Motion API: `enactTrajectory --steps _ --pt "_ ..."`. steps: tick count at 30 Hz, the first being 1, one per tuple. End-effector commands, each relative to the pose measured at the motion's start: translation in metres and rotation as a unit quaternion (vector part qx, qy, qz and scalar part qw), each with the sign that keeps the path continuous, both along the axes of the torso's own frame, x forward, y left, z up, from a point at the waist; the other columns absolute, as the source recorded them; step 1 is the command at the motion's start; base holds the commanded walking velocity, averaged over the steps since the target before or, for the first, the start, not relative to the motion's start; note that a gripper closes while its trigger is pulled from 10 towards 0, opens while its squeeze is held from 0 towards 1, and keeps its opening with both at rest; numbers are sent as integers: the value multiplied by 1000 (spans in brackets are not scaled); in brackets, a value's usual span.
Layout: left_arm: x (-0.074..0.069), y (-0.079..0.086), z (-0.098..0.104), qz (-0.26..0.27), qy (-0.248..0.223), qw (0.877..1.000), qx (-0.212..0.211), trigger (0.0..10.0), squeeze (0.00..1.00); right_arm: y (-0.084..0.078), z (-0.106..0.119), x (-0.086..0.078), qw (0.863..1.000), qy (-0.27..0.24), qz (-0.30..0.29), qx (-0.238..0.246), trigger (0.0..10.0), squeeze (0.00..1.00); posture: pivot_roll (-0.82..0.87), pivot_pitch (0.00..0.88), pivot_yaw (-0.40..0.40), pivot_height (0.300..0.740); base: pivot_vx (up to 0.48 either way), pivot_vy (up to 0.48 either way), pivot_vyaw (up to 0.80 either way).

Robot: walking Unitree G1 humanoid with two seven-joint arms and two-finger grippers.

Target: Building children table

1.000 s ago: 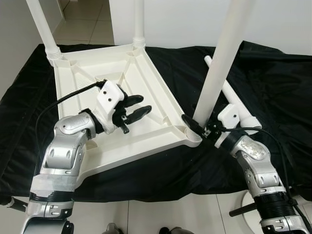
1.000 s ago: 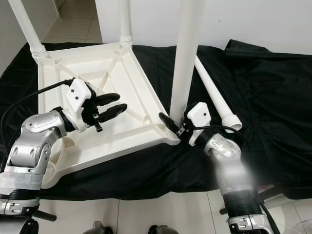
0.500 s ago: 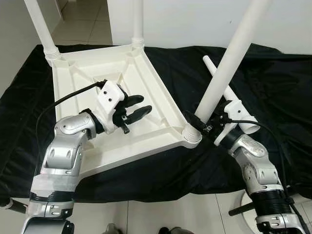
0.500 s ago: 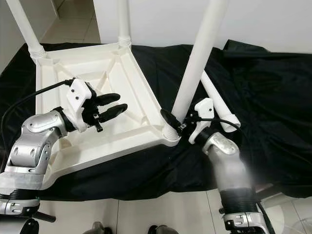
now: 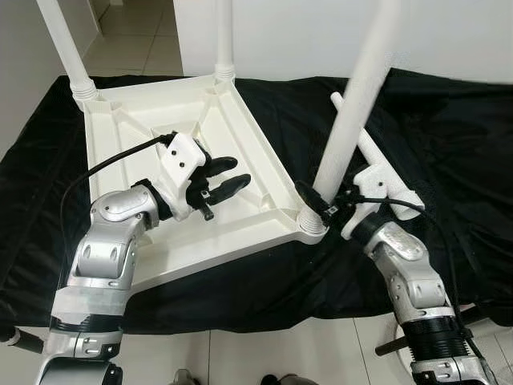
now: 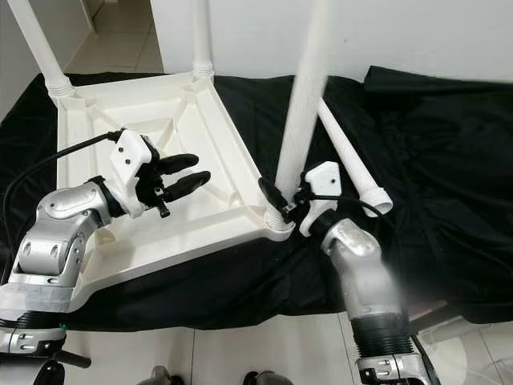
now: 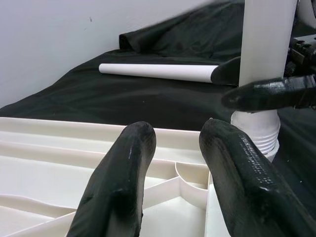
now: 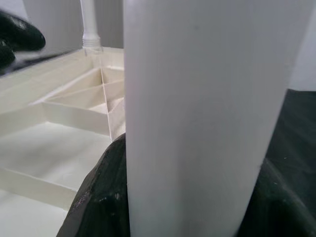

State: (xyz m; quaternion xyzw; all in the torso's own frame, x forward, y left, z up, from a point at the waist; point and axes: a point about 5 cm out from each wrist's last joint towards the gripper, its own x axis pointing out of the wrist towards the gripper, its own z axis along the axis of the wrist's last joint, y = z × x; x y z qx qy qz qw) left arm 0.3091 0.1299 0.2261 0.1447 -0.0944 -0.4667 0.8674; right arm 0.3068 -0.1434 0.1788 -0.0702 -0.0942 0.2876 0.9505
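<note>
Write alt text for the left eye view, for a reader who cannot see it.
The right tool grips a white table leg standing in the near corner socket of an upturned white tabletop on a black cloth. The left tool hovers open over the tabletop; a loose leg lies behind.

The silver left arm bends at the elbow, its black 2-fingered left end effector (image 5: 222, 178) hovering with fingers parted, while the right end effector (image 5: 318, 204) clamps a white tubular plastic leg (image 5: 353, 104).
</note>
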Motion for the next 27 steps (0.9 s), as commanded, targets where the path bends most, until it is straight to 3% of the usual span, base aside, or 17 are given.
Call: enactTrajectory --steps 1,7,13,17,21,27 --pt "4 4 -1 59 -4 998 -14 10000 0 1 -27 -2 998 52 -23 -29 10000 0 -39 116 -34 740 0 0 0" --pt "4 5 -1 61 -5 998 -13 10000 0 9 -25 -8 997 40 -68 -6 10000 0 -39 114 -37 740 0 0 0" --pt "4 5 -1 60 -8 998 -13 10000 0 13 -36 -13 984 72 -150 61 10000 0 -37 108 -37 740 0 0 0" --pt "4 5 -1 60 -8 998 -13 10000 0 17 -38 -17 988 55 -135 40 10000 0 -39 108 -34 740 0 0 0" --pt "5 4 0 56 -9 998 -12 10000 0 23 -41 -32 996 -3 -87 14 10000 0 -44 103 -28 740 0 0 0" --pt "5 4 0 55 -9 998 -11 10000 0 21 -48 -36 996 7 -84 21 10000 0 -40 100 -31 740 0 0 0"
